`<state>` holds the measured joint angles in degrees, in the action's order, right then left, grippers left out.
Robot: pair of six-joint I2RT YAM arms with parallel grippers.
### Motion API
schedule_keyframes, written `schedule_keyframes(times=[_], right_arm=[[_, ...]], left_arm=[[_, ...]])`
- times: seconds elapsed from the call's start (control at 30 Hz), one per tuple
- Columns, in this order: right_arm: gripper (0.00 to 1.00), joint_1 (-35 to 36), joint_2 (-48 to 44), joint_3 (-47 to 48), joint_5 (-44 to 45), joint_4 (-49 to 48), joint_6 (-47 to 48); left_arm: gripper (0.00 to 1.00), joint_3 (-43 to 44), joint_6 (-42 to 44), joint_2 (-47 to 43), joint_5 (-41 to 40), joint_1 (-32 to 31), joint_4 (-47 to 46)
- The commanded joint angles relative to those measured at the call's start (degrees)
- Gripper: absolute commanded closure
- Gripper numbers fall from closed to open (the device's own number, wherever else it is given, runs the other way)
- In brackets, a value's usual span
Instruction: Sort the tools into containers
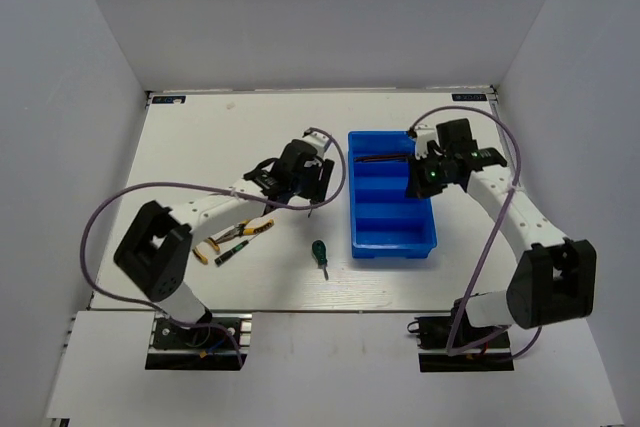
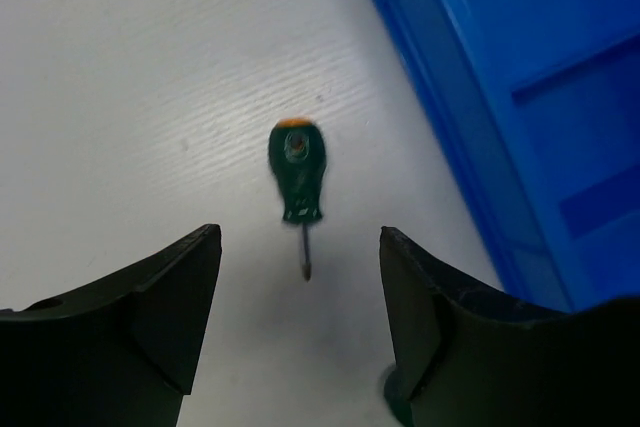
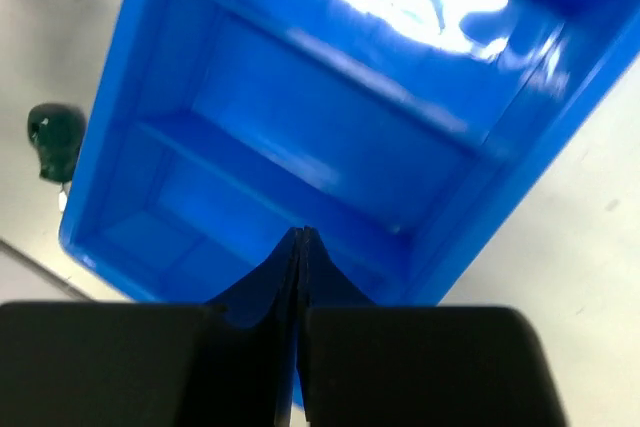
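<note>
The blue tray lies right of centre; its far compartment holds thin dark hex keys. My left gripper is open and empty, just left of the tray. In the left wrist view a stubby green screwdriver lies on the table ahead of the open gripper, with the tray to its right. A dark green object shows partly beside the right finger. My right gripper hovers over the tray, shut and empty. A green screwdriver lies near the tray's front left corner.
Yellow-handled pliers and a slim dark-green tool lie on the table left of centre, near the left arm. Purple cables loop around both arms. Grey walls enclose the table on three sides.
</note>
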<state>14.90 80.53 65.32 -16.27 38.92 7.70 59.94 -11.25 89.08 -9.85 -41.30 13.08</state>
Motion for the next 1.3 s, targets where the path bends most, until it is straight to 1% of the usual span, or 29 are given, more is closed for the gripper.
schedule_keyframes(times=[0.0, 0.03, 0.07, 0.1, 0.13, 0.17, 0.3, 0.5, 0.63, 0.77, 0.87, 0.9, 0.93, 0.97, 1.0, 1.03, 1.07, 1.1, 1.13, 1.17, 1.2, 1.23, 1.27], right_arm=[[0.98, -3.02, -5.64, -4.22, -5.26, -2.00, -5.07], [0.96, -3.64, -8.69, -5.19, -6.74, -2.70, -5.42], [0.94, -4.08, -9.51, -6.68, -7.80, -3.92, -5.33], [0.87, -5.65, -10.39, -6.78, -8.85, -3.94, -5.42], [0.83, -6.01, -13.27, -7.05, -9.39, -3.85, -5.42], [0.82, -6.37, -13.82, -7.48, -10.00, -4.20, -5.42], [0.82, -9.18, -15.23, -8.89, -13.42, -5.25, -6.03], [0.82, -11.64, -15.75, -9.16, -15.89, -4.90, -6.56], [0.82, -12.87, -16.28, -9.60, -18.35, -5.17, -6.91], [0.80, -13.84, -16.55, -9.77, -19.76, -4.99, -7.09], [0.80, -14.19, -16.55, -9.86, -21.16, -5.17, -7.27], [0.80, -14.02, -16.55, -9.86, -21.34, -5.17, -7.27], [0.80, -14.28, -16.55, -9.86, -21.43, -5.17, -7.27], [0.75, -14.45, -16.55, -9.95, -21.61, -4.99, -7.18], [0.65, -14.28, -16.29, -10.04, -21.78, -5.16, -7.18], [0.48, -14.11, -16.28, -9.95, -23.35, -5.08, -6.57], [0.26, -14.28, -16.20, -9.86, -23.89, -4.90, -5.95], [0.23, -14.19, -16.11, -9.77, -24.50, -4.82, -5.69], [0.23, -14.28, -16.02, -10.03, -26.25, -4.55, -4.90], [0.33, -14.28, -16.02, -9.95, -27.05, -4.38, -4.02], [0.73, -15.85, -16.02, -10.12, -27.75, -4.20, -3.67], [0.88, -15.95, -15.93, -10.30, -29.76, -4.20, -2.88], [0.95, -15.86, -15.93, -10.47, -30.57, -4.37, -2.26]], left_arm=[[0.27, 4.38, -1.41, 5.48, 1.68, -0.63, -5.08], [0.27, 5.26, -1.41, 6.88, 1.06, -0.63, -5.08], [0.28, 6.06, -1.93, 8.29, 1.06, -0.63, -4.56], [0.29, 7.28, -1.94, 10.74, 1.06, -0.63, -4.56], [0.31, 7.82, -1.94, 11.72, 1.06, -0.63, -3.95], [0.33, 7.82, -1.94, 12.60, 1.06, -0.10, -3.94], [0.36, 9.57, -2.55, 15.33, 0.35, -0.10, -2.46], [0.36, 12.21, -3.08, 19.89, -2.01, -0.10, 0.80], [0.43, 12.74, -3.08, 21.84, -2.54, -0.10, 1.33], [0.46, 13.79, -3.08, 23.16, -3.86, -0.10, 3.09], [0.55, 14.32, -3.08, 23.86, -3.86, -0.10, 3.97], [0.68, 14.32, -3.08, 23.86, -3.86, -0.10, 4.49], [0.75, 14.32, -3.08, 23.86, -4.39, -0.10, 4.50], [0.89, 14.32, -3.08, 22.64, -4.39, -0.10, 4.50], [0.95, 14.32, -3.08, 21.85, -4.39, -0.10, 4.50], [0.99, 14.93, -3.08, 20.62, -5.09, -0.10, 4.50], [1.00, 14.94, -3.08, 19.13, -5.96, -0.62, 4.50], [1.00, 14.94, -2.56, 17.55, -6.50, -0.63, 3.97], [1.00, 14.94, -2.55, 15.88, -6.50, -0.63, 3.10], [1.00, 14.94, -1.07, 12.64, -6.50, -0.63, 1.87], [1.00, 14.42, -0.28, 11.13, -5.89, -0.63, -1.19], [1.00, 13.54, 0.78, 9.81, -5.02, -0.63, -3.30], [1.00, 13.53, 2.96, 8.75, -3.79, -0.63, -5.24]])
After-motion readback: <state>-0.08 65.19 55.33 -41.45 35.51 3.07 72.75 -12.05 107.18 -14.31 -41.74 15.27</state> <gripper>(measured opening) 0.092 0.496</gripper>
